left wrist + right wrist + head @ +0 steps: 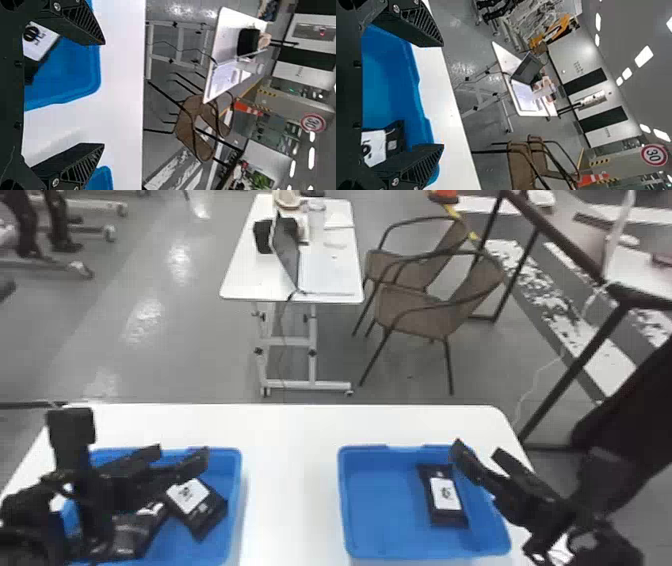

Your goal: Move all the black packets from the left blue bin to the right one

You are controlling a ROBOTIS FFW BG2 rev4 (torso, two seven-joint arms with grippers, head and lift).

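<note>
In the head view my left gripper point(180, 457) is open above the left blue bin point(234, 490). A black packet with a white label point(202, 512) lies tilted in that bin, below the fingers. Another dark packet point(131, 532) is beside it, partly hidden by the left arm. My right gripper point(478, 451) stands open over the right side of the right blue bin point(380, 510), where one labelled black packet point(446, 496) lies. The left wrist view has the open left gripper point(104, 94) and a packet point(39, 43). In the right wrist view the right gripper point(442, 95) is open, near a packet point(375, 145).
Both bins stand on a white table point(292, 470), with a strip of tabletop between them. Beyond it are a small white table with a laptop point(286, 252) and brown chairs point(415, 305). The right arm comes in over the table's right edge.
</note>
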